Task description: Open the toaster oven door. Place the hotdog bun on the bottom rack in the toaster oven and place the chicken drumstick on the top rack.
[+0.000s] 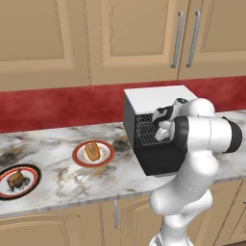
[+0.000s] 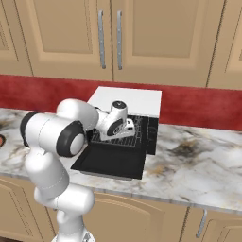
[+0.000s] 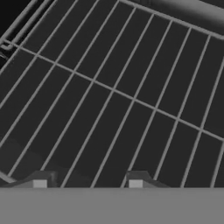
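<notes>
The toaster oven stands on the marble worktop with the toaster oven door folded down flat in front of it, so the opening step looks done. The pincer is reaching into the cavity, close over a wire rack; which of the two racks it is cannot be told. Its tips stand wide apart with nothing between them, so it looks open and empty. The hotdog bun lies on a red-rimmed plate left of the oven, and the chicken drumstick sits on a dark-rimmed plate further left, well apart from the arm. The bun is probably light and soft, so a gentle grip across its narrow middle should suit. The drumstick is likely firmer, lumpy and perhaps greasy; its thicker part offers the surest hold.
</notes>
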